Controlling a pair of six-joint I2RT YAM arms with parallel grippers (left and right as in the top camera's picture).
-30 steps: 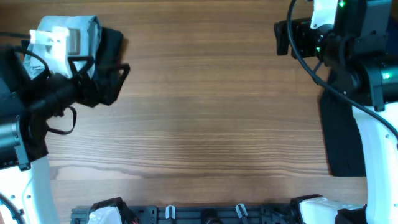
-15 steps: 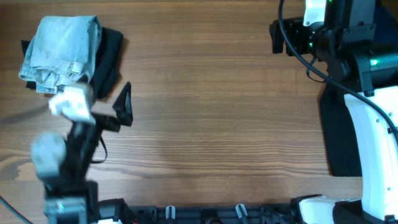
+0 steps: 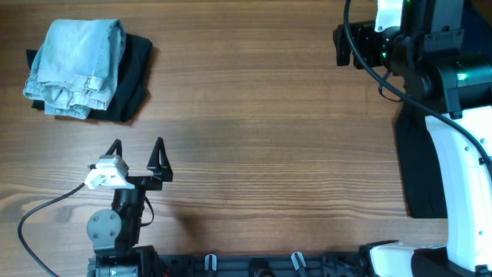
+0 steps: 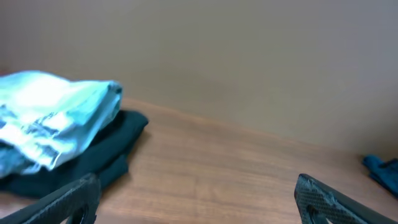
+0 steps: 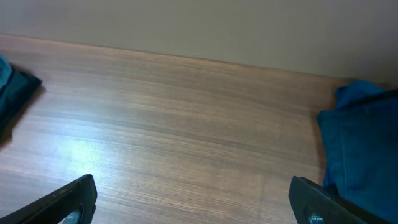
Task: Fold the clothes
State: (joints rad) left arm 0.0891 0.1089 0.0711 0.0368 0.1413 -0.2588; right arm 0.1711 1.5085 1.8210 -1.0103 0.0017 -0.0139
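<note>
The light-blue denim shorts (image 3: 73, 65) lie folded at the far left of the table, on top of a folded black garment (image 3: 129, 81). In the left wrist view the shorts (image 4: 56, 118) rest on the black garment (image 4: 99, 152) ahead and to the left. My left gripper (image 3: 137, 150) is open and empty near the front left, well apart from the pile; its fingers (image 4: 196, 202) frame bare wood. My right gripper (image 3: 344, 46) is open and empty at the far right; its fingers (image 5: 199, 202) are over bare wood.
A dark navy garment (image 3: 421, 169) lies at the right edge under the right arm. A blue cloth (image 5: 364, 137) shows at the right of the right wrist view and a dark cloth (image 5: 15, 87) at its left. The wooden table (image 3: 261, 138) lies between.
My left arm has drawn back from the pile toward the front of the table, leaving the shorts on the black garment. The right arm shifted slightly, then stayed still.
</note>
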